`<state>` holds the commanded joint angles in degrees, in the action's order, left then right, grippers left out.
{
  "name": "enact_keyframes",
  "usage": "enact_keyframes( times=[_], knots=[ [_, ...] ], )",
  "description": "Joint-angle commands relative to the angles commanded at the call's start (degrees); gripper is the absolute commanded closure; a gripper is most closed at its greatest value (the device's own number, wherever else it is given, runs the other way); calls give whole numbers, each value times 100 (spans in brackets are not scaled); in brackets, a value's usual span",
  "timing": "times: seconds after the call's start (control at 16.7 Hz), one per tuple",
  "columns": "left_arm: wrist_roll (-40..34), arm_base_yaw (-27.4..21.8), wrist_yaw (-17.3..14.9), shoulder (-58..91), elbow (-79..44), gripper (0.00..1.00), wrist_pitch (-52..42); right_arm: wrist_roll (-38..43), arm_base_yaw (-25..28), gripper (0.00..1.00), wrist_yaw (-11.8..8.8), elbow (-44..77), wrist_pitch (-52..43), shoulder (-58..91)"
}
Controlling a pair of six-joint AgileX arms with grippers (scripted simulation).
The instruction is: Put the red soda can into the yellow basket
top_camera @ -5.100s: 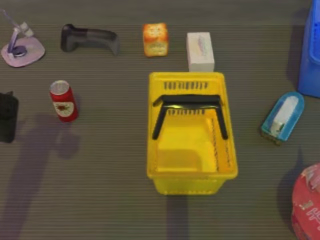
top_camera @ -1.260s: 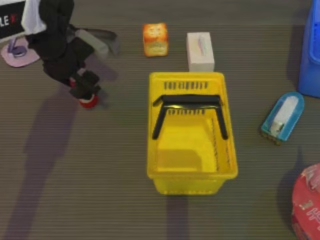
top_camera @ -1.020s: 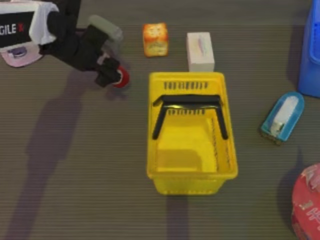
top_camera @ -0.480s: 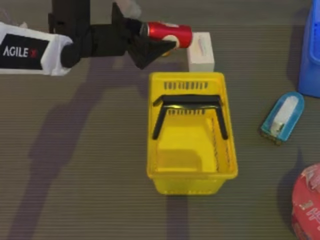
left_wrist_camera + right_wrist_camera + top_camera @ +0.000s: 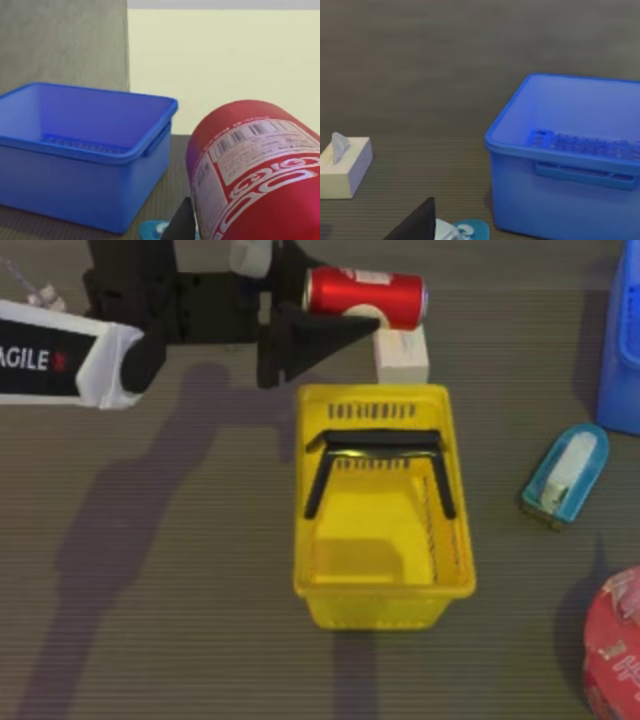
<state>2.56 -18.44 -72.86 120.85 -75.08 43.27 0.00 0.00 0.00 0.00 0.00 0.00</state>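
The red soda can [image 5: 366, 296] hangs on its side in the air, just behind the far rim of the yellow basket [image 5: 384, 585] and over the white tissue box. My left gripper [image 5: 332, 300] is shut on the can, one dark finger [image 5: 325, 335] running along its near side. In the left wrist view the can [image 5: 260, 175] fills the corner, with a finger [image 5: 182, 226] against it. The basket stands at the table's middle, its black handles [image 5: 378, 445] folded across the opening. My right gripper is out of the top view; a dark edge of it [image 5: 417, 223] shows in the right wrist view.
A blue bin [image 5: 625, 340] stands at the back right. A white tissue box [image 5: 402, 352] sits behind the basket, partly under the can. A blue boat-shaped item [image 5: 565, 472] lies right of the basket. A big red round container [image 5: 612, 650] sits at the front right corner.
My left gripper took the can from the table's left side, lifted it and carried it rightward. In the last half second it moved further right, to behind the basket's far rim.
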Motion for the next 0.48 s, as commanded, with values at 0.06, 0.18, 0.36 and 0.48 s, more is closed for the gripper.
enact_keyframes(
  times=[0.06, 0.18, 0.36, 0.48],
  knots=[
    [-2, -1, -6, -3, 2, 100, 7, 0, 0, 0, 0, 0, 0, 0],
    [-2, -1, -6, -3, 2, 100, 7, 0, 0, 0, 0, 0, 0, 0],
    [10, 29, -1, 38, -16, 100, 16, 0, 0, 0, 0, 0, 0, 0],
    [5, 34, -21, 236, 19, 100, 228, 0, 0, 0, 0, 0, 0, 0]
  ],
)
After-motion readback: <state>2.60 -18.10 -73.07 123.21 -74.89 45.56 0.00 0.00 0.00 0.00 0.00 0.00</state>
